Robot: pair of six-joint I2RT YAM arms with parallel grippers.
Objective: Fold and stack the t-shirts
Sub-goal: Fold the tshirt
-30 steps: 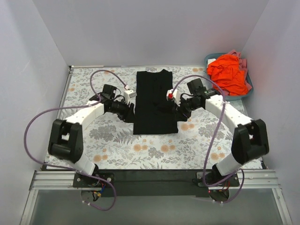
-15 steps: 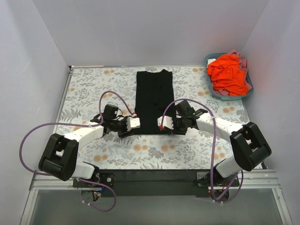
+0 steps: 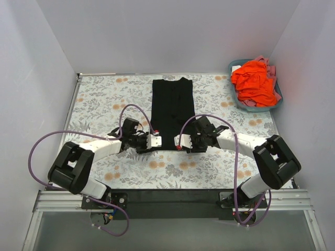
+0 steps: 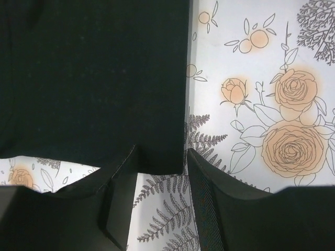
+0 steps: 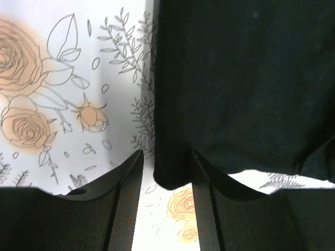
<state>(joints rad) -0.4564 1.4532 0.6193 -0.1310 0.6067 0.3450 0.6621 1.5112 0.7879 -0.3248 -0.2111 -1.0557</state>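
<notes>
Floral-print table (image 3: 104,99) in front of me carries a folded black shirt (image 3: 172,112) mid-frame and a teal basket (image 3: 260,109) upper right.

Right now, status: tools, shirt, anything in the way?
Both open: left tool, right tool, each straddling a near hem corner. Lying flat: black shirt. Nothing on top of it.

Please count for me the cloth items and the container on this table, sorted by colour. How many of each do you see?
Black t-shirt: 1
Orange-red t-shirt: 1
Pink cloth: 1 piece visible, mostly hidden under the orange-red one
Teal basket: 1
Total: 4
</notes>
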